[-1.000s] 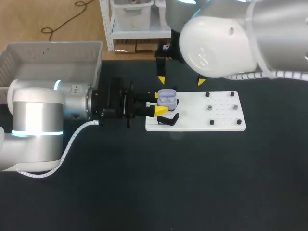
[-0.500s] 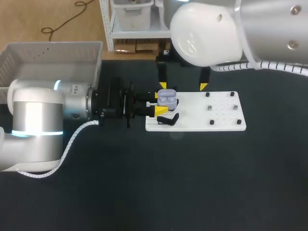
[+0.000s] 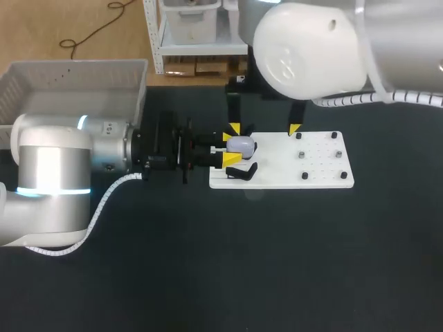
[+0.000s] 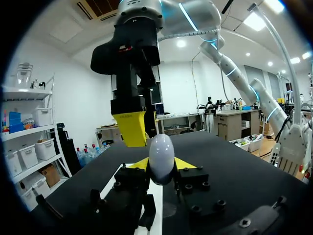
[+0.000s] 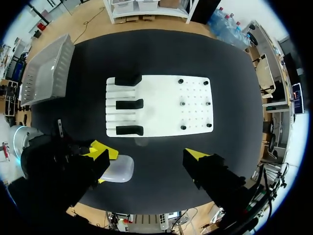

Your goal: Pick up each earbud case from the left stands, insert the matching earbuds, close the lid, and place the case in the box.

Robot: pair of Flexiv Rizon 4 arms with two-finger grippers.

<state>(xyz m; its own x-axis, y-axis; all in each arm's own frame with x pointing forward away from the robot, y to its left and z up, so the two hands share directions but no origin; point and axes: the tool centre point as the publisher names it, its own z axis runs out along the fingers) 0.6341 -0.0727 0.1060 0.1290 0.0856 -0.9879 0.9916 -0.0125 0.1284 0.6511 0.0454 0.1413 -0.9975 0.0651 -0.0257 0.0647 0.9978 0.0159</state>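
Observation:
A pale lavender earbud case (image 3: 241, 144) with its lid down is held over the left end of the white board (image 3: 304, 178). My left gripper (image 3: 230, 147) is shut on it from both sides. In the left wrist view the case (image 4: 161, 155) stands between my yellow tips. My right gripper (image 3: 264, 128) hangs open above the board's far edge, one finger (image 4: 131, 128) right against the top of the case. From the right wrist, the case (image 5: 119, 169) lies beside one finger of the right gripper (image 5: 149, 152). No loose earbuds show.
Black stands (image 5: 129, 104) line the board's left end, one (image 3: 242, 171) just in front of the case. Small black pegs (image 3: 304, 176) dot the board's right half. A grey box (image 3: 69, 83) sits at the back left.
The case lid, open with the earbuds showing a second ago, is now down. My right gripper came closer to the case. The left arm stayed put.

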